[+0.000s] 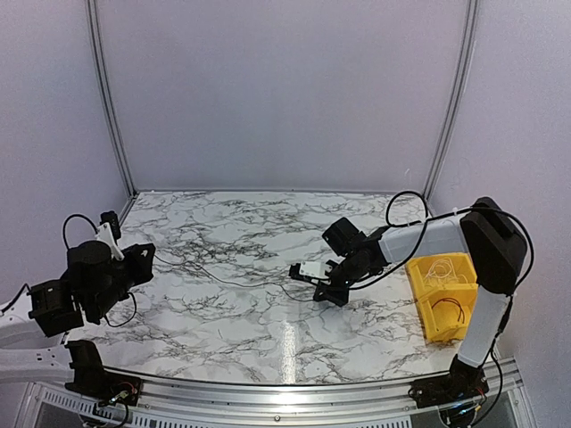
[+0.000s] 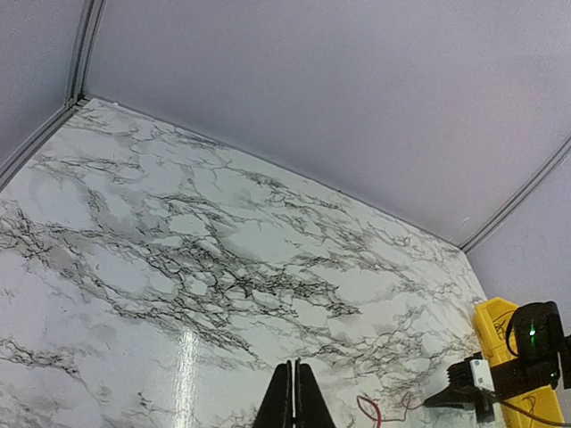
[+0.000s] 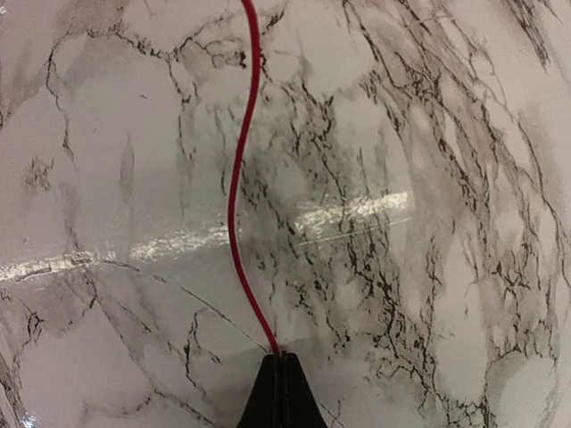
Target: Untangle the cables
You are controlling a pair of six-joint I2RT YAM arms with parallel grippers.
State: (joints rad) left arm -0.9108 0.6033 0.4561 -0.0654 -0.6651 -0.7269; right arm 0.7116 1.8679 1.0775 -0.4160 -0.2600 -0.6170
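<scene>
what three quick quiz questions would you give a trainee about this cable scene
1. True or false: the right gripper is shut on the red wire.
2. In the top view, where is the yellow bin? A) far left B) middle C) far right
3. Short answer: is anything visible between the fingers of the left gripper?

Key: 1 true. 2 C. 3 no, its fingers are shut together with nothing seen between them.
</scene>
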